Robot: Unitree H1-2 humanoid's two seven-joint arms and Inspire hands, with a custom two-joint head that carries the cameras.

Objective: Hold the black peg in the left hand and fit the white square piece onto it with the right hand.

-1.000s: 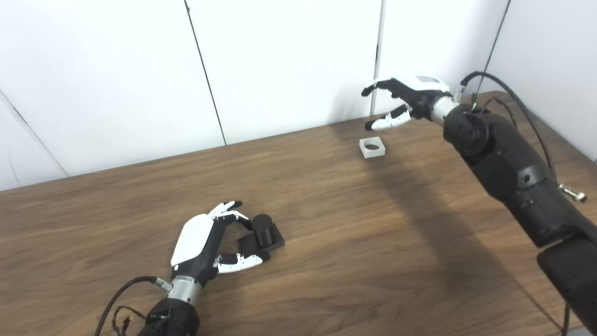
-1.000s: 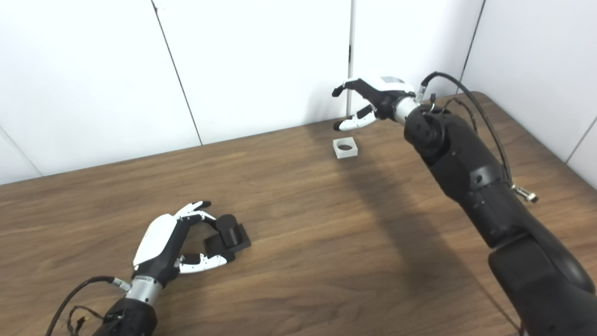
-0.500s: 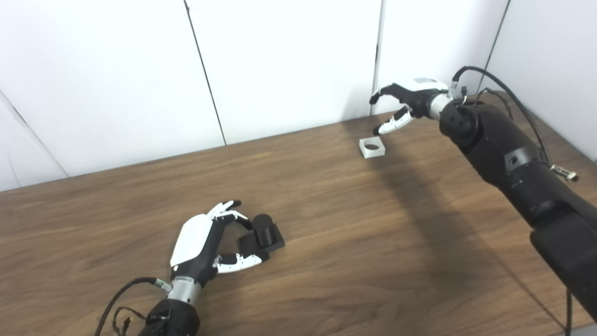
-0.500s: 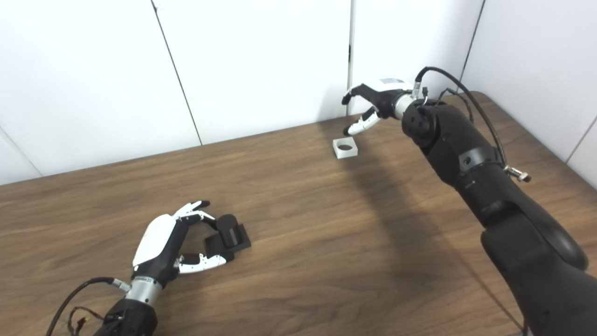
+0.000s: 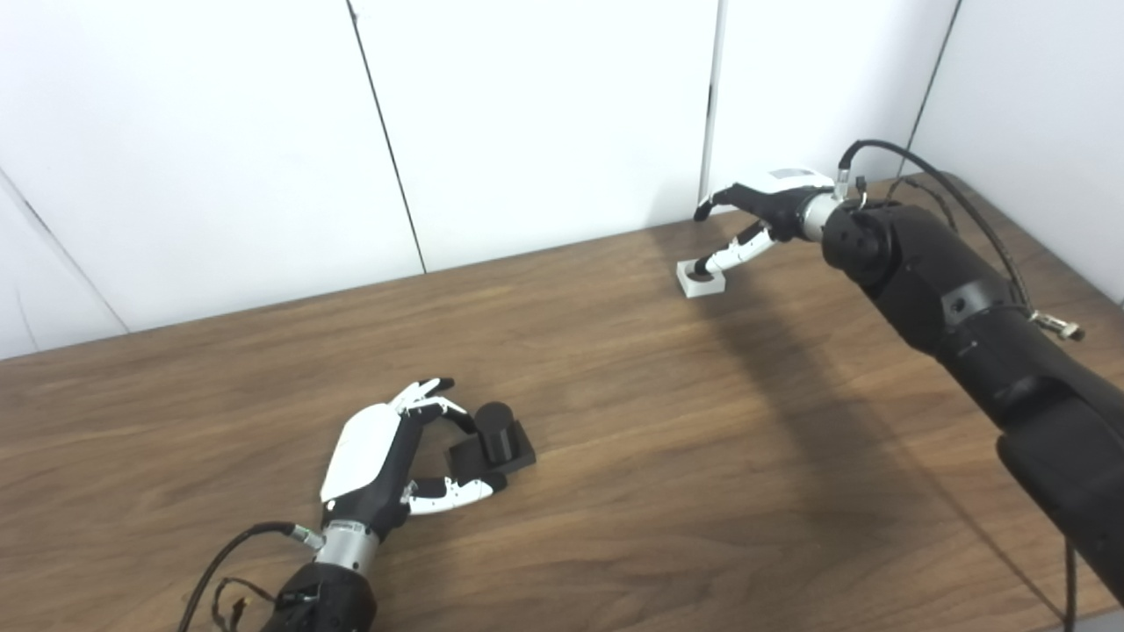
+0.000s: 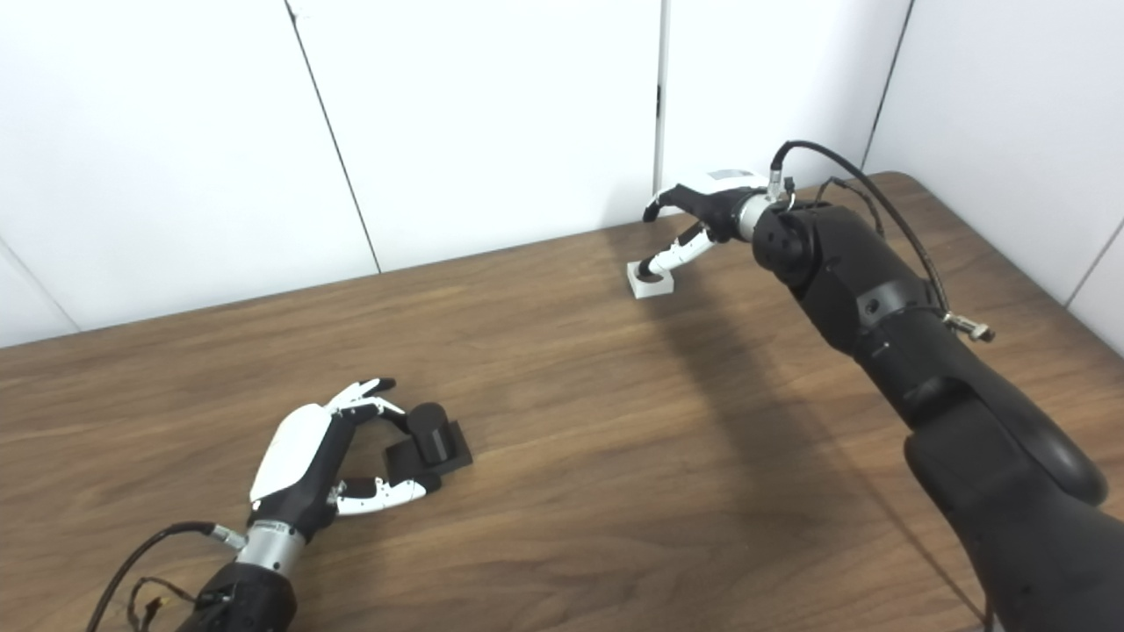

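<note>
The black peg [image 5: 497, 434], a short cylinder on a square black base, stands on the wooden table at the front left. My left hand [image 5: 379, 449] curls around it with fingers apart, tips close to the peg and its base; contact cannot be made out. The white square piece [image 5: 696, 283] with a round hole lies at the far right near the wall. My right hand [image 5: 757, 211] hangs over it, open, its thumb tip [image 5: 702, 263] down at the piece's hole, the other fingers arched above.
White wall panels [image 5: 527, 114] rise right behind the table's far edge, close to the right hand. A black cable [image 5: 913, 162] loops over the right forearm. The table's rounded right corner [image 6: 913, 189] lies just beyond that arm.
My right hand has dropped and swung toward the white piece, bringing its thumb tip down onto it. The left hand and the peg have stayed still.
</note>
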